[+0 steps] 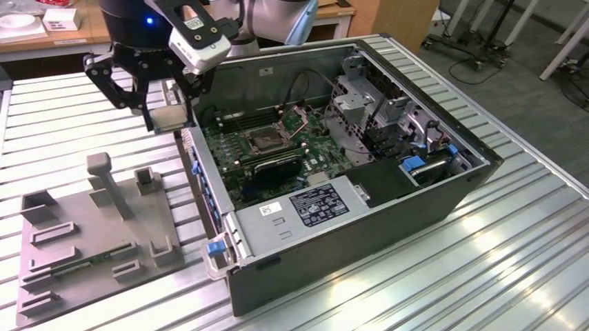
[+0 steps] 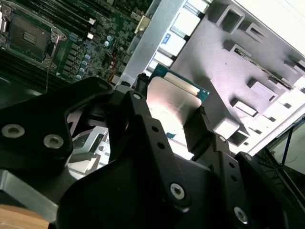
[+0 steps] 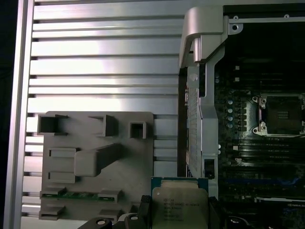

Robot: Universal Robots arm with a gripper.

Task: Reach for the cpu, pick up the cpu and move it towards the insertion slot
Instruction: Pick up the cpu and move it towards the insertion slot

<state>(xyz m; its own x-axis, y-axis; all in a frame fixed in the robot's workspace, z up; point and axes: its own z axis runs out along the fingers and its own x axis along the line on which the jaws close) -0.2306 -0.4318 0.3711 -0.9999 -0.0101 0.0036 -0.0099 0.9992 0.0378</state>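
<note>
Cpu (image 3: 180,200), one edge cut off in the first wrist view, sits clamped in the end effector (image 3: 179,213).

The cpu (image 3: 179,207) has a shiny silver-white top with small dark print and a thin green rim. The gripper (image 1: 167,116) is black. The insertion slot (image 3: 281,113) has a silver frame and a dark middle. The circuit board (image 1: 225,155) is green with tiny silver specks. The computer case (image 1: 368,234) is black outside, with small blue tabs (image 1: 217,248). The holder tray (image 1: 92,227) is plain grey, and the thin strip (image 3: 78,194) is green. The tabletop (image 1: 460,276) is shiny silver with long straight stripes.
</note>
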